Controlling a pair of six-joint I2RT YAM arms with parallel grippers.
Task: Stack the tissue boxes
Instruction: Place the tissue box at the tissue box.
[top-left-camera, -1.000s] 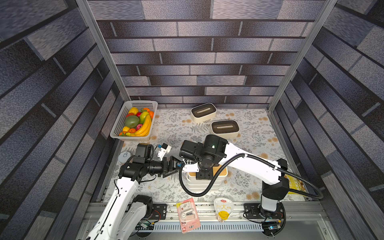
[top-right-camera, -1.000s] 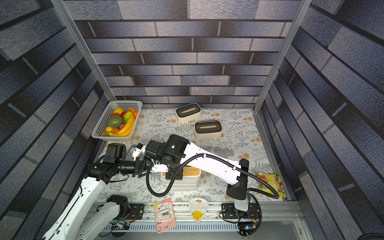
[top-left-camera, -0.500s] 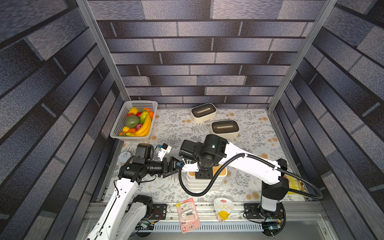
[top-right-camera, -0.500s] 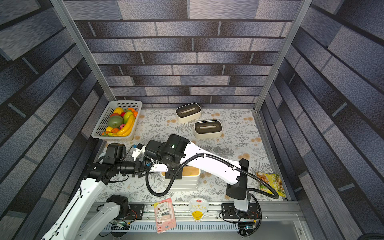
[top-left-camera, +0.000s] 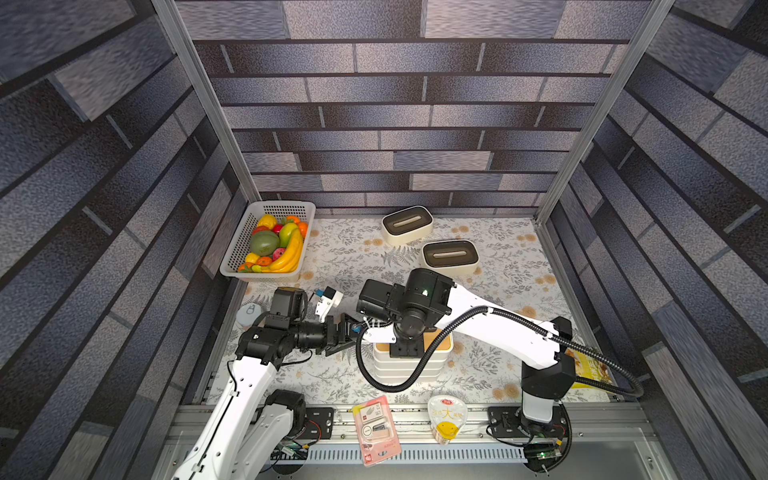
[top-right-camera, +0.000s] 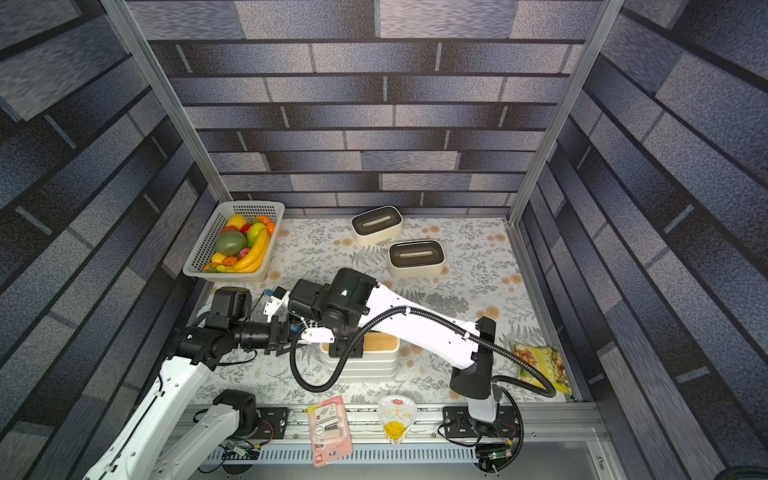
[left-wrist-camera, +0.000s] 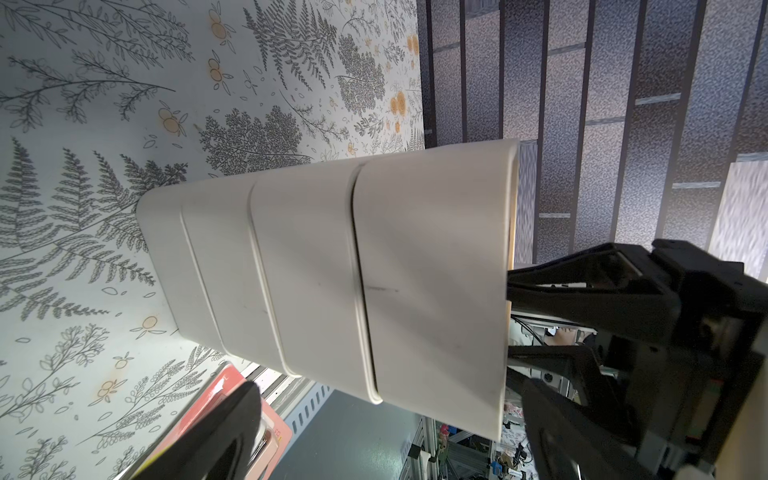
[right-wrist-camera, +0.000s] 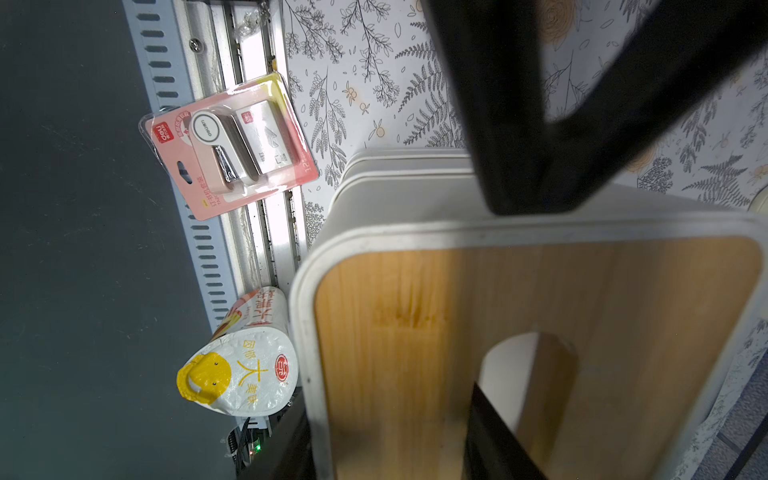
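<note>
**Item 1. Right end effector.** It is clamped on the wood-lidded box, with one finger down in the lid slot and the other outside the rim.
- Directly beneath it, this box tops the stack. Three white boxes sit nested under it on the worktop.
- Handling, as judged: the box looks seated, and the seams run even in the left wrist view.
- Press straight down before you let go. Then part the jaws fully and draw the slot finger straight up, or the lid may come with it.

**Item 2. Left end effector.** Its jaws are spread wide and hold nothing. It sits just beside the right end effector, facing the stack's side.
- Use it as a stop against sideways slip. Do not shove.

**Item 3. Nearer dark-lidded box, farther dark-lidded box.** Both lie well beyond the right end effector, apart from each other and flat on the worktop. Neither is stacked yet.
- Take the nearer one first.

**Item 4. Fruit basket.** It stands well beyond the left end effector.
- It is not part of the job, so leave it.
</note>
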